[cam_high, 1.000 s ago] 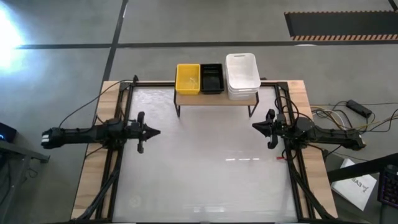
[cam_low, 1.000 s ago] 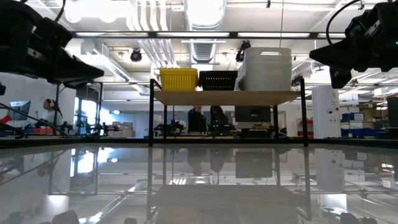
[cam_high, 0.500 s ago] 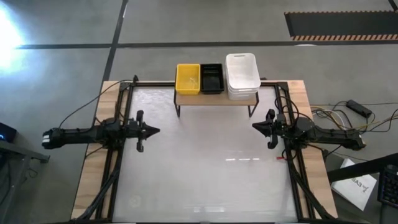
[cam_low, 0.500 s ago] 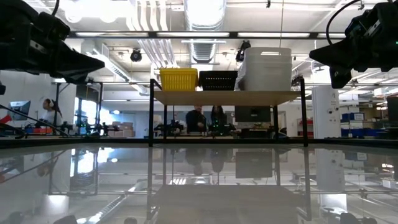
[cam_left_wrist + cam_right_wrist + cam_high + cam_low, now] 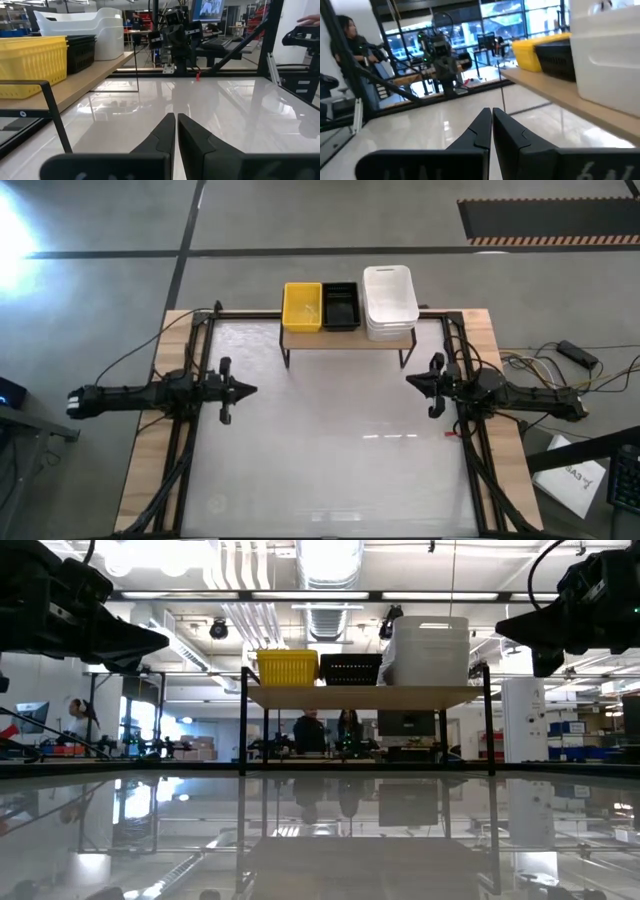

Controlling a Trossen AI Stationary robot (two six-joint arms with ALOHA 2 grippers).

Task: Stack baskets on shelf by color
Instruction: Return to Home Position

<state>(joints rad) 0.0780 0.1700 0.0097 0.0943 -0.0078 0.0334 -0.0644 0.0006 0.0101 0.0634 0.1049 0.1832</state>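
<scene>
Room: workshop hall with a grey concrete floor, ceiling ducts and strip lights; people stand far behind the rack in the low view, and cables trail on the floor off the 3 o'clock side.
Table: glossy white table with wooden edges; its surface mirrors the ceiling.
Shelf: wooden-topped shelf on black legs at the table's 12 o'clock edge, long axis running 9 to 3 o'clock.
Yellow basket: yellow basket at the shelf's 9 o'clock end, touching its neighbour.
Black basket: black basket in the middle, just beside the white ones.
White baskets: white baskets, nested in a stack, at the 3 o'clock end, standing tallest.
Left gripper: left gripper at the table's 9 o'clock side, pointing inward, fingers pressed together with nothing between them.
Right gripper: right gripper at the 3 o'clock side, pointing inward, likewise closed and empty.
Bearing: from the left gripper the shelf lies toward 1 o'clock, from the right toward 11; both are well apart from it. The left is nearer the yellow basket, the right nearer the white stack.
Next move: sorting looks finished, so a retreat need only keep away from 12 o'clock, and neither arm has the rack in its way.
</scene>
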